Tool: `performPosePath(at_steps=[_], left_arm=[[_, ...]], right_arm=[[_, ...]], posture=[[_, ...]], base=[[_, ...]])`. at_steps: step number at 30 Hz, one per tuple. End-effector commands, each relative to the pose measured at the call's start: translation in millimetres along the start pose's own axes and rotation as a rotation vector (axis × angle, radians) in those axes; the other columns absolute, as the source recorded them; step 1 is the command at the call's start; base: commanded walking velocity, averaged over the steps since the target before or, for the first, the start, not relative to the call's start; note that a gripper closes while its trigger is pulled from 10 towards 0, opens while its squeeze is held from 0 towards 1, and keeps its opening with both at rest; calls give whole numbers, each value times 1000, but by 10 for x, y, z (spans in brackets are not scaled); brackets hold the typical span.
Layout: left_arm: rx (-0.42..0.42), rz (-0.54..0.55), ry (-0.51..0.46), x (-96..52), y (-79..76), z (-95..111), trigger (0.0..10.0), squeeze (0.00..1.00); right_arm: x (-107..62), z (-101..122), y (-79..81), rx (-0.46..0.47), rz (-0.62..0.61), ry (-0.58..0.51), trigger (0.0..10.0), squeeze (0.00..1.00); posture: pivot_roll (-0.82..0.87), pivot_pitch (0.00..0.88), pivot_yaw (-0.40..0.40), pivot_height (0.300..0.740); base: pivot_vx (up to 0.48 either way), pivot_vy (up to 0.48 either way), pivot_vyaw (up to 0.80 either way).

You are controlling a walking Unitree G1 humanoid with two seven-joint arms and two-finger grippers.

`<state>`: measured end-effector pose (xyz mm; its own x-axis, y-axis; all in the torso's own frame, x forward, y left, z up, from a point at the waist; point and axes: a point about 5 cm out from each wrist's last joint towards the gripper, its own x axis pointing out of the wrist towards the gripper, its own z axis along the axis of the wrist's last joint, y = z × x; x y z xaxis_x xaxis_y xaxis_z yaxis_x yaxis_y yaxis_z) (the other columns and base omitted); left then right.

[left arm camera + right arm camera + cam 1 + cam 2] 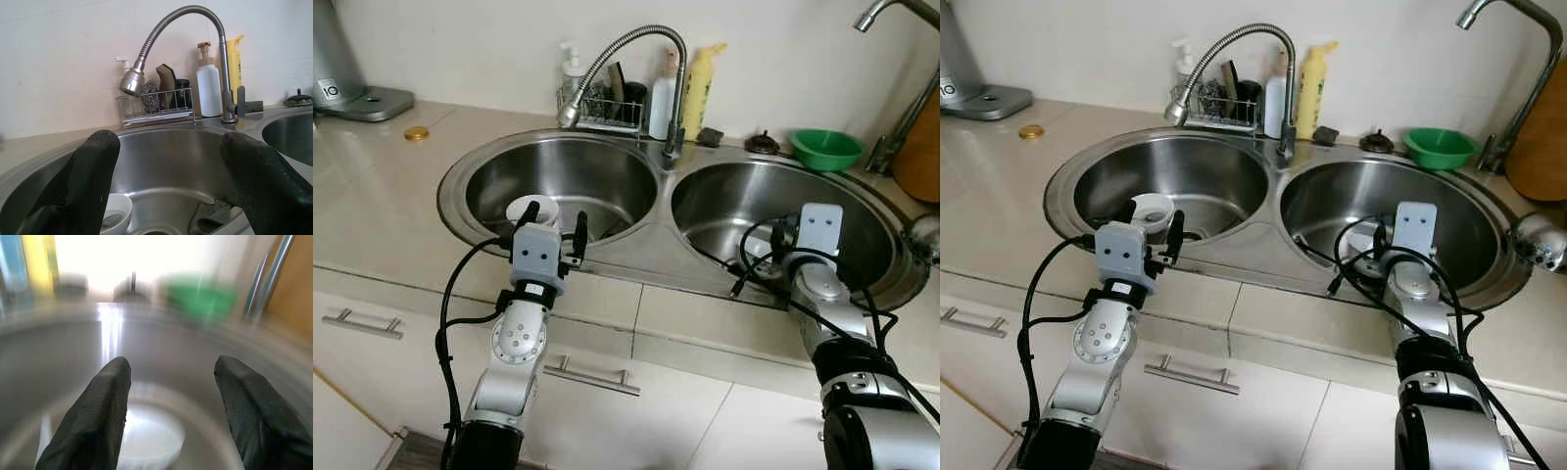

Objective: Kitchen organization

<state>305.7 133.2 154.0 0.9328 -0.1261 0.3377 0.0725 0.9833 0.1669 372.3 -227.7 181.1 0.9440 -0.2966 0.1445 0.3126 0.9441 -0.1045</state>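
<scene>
From the head, the left hand hangs over the near rim of the left basin, fingers spread and empty, just above a white bowl lying inside; the right hand reaches into the right basin. A green bowl sits on the table behind. In the left wrist view the open fingers frame the bowl below the faucet. In the blurred right wrist view the fingers stand apart, holding nothing.
</scene>
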Motion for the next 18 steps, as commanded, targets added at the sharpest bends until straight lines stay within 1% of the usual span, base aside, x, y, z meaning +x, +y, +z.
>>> performPosePath(at_steps=[1, 2, 4, 5, 8, 11, 14, 18], left_arm=[[-12, -2, 4, 0, -15, -3, 10000, 0], [-19, -9, 0, -1, -28, 3, 10000, 0], [-21, -11, -1, -1, -31, 5, 10000, 0], [-28, -12, 3, 1, -37, 3, 10000, 0], [-43, -10, 3, 10, -45, 11, 10000, 0], [-46, -3, -11, 21, -33, 35, 10000, 0], [-28, -1, -35, 31, -22, 73, 10000, 0], [-32, 2, -44, 36, -18, 95, 10000, 0]], right_arm=[[-6, 223, 14, -24, -14, -138, 10000, 1000], [-37, 329, 51, -14, 6, -208, 10000, 1000], [-48, 352, 66, -8, 18, -223, 10000, 1000], [-73, 388, 92, 2, 34, -252, 10000, 16], [-131, 418, 145, 26, 63, -290, 10000, 0], [-187, 386, 175, 45, 65, -293, 10000, 0], [-226, 372, 193, 57, 71, -300, 10000, 0], [-275, 374, 210, 60, 77, -320, 10000, 0]], posture=[[5, 0, -28, 740], [5, 0, -28, 740], [1, 0, -25, 740], [-2, 0, -25, 740], [-2, 0, -26, 740], [0, 0, -26, 740], [1, 0, -27, 740], [2, 0, -28, 740]], base=[[0, 0, 0], [0, 0, 0], [0, 0, 0], [0, 0, 0], [-165, 0, 0], [0, 0, 0], [-253, 0, 0], [-268, 0, 0]])
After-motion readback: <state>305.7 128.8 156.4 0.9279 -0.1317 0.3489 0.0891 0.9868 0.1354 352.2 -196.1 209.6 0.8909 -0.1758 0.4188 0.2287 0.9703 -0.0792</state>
